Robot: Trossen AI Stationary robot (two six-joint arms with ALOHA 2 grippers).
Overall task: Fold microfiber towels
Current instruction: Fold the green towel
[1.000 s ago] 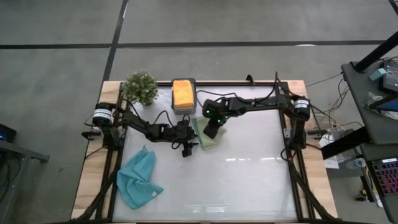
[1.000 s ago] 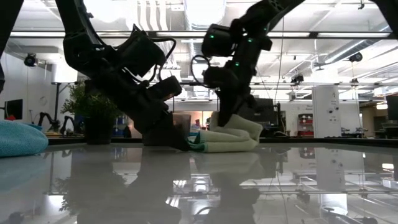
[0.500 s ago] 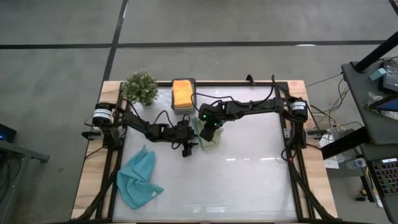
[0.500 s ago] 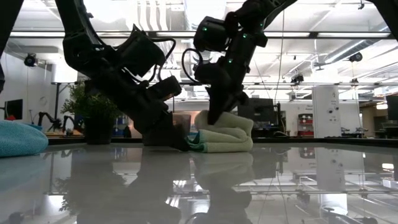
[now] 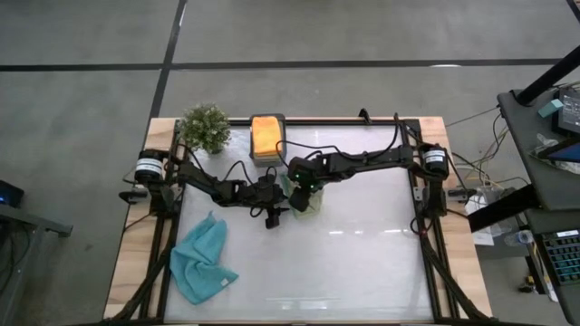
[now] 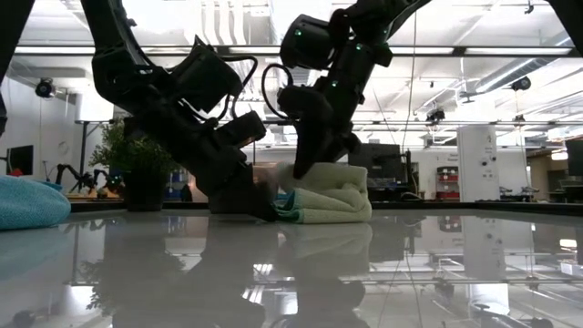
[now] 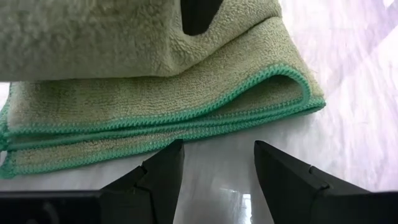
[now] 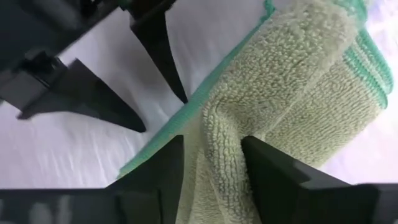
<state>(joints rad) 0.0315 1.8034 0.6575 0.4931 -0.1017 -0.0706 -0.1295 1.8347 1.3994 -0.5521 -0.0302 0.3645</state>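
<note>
Two grippers meet over one sage green towel [image 5: 305, 201], which lies folded in layers on the table [image 5: 362, 263] a little inward from the middle of the far edge. Your right gripper [image 8: 211, 171] comes down on its top, and the fingers [image 8: 277, 177] stand apart with a raised fold of the towel between them; you cannot tell from these views whether they press it or stand loose around it. Your left gripper [image 7: 217, 168] sits low on the table just beside the towel's left edge, jaws wide and holding nothing, its fingertips [image 7: 168, 162] close to the teal-stitched hem without touching it.

Look behind the two grippers: a small dark grey box [image 5: 267, 154] stands at the far edge with an orange towel [image 5: 265, 136] folded on top, very near your right arm's path. A little potted plant [image 5: 205, 127] stands at the far left corner, beside the left arm's base. A light blue towel [image 5: 201, 258] lies crumpled toward the near left corner, well apart from both grippers. In the low view the left arm [image 6: 182, 109] hides part of the sage green towel's left end.
</note>
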